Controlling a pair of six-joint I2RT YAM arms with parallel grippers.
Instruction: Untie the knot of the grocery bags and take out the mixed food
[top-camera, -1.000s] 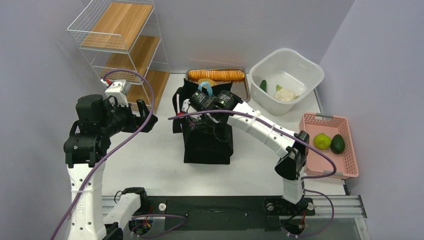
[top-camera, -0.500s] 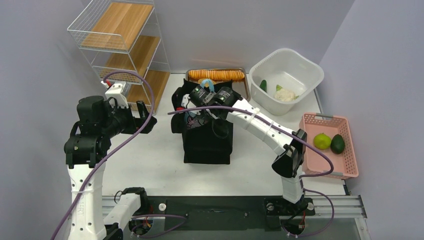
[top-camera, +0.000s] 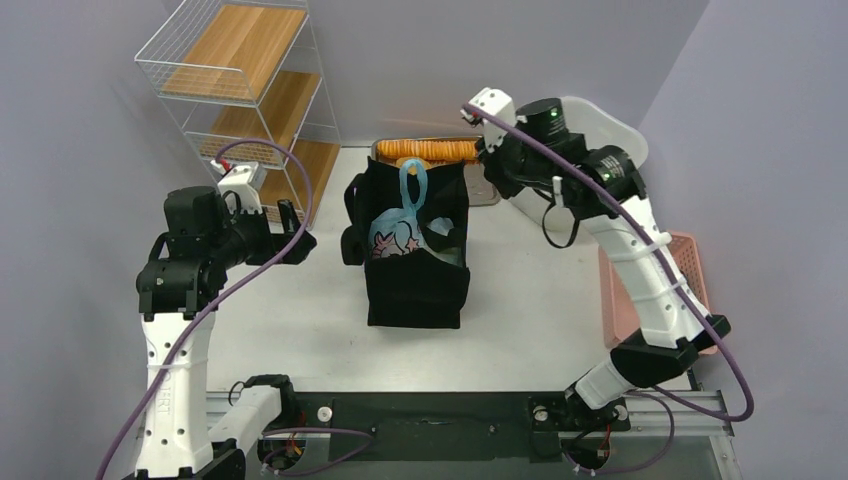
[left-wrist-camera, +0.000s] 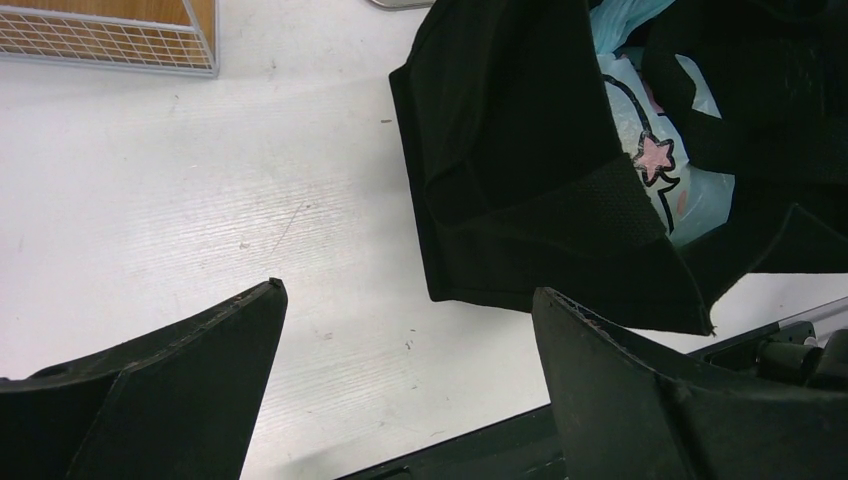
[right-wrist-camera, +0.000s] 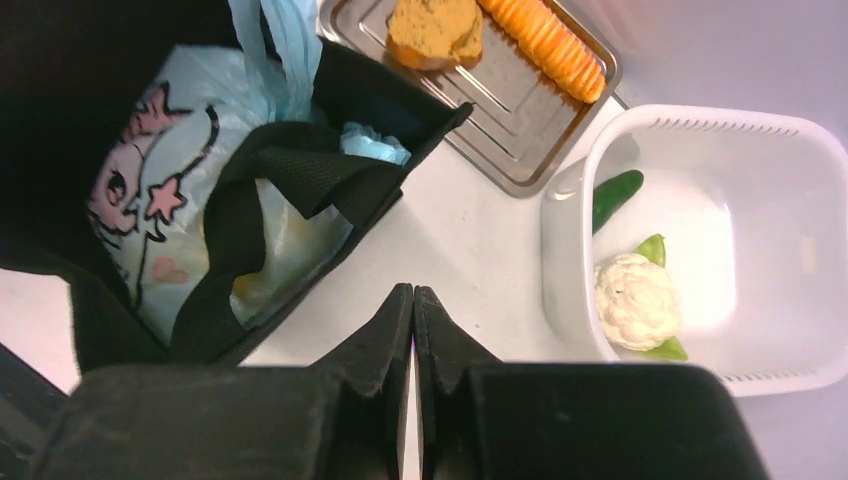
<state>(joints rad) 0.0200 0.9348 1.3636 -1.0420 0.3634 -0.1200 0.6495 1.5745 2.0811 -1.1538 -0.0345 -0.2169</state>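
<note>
A black tote stands open mid-table. Inside it lies the pale blue plastic bag with pink cartoon print. Its twisted handles, the knot, stand up as a loop. My right gripper is shut on nothing, high above the bare table between the tote and the white tub; from above it shows right of the tote. A cauliflower and green vegetables lie in the tub. My left gripper hangs open left of the tote.
A steel tray behind the tote holds a row of orange crackers and a brown bread. A wire shelf rack stands at the back left. My right arm covers most of a pink basket at the right edge.
My right gripper closed, lifted out of the tote and swung up to the right. The blue bag's handle loop now stands uncovered. The left arm hardly moved.
</note>
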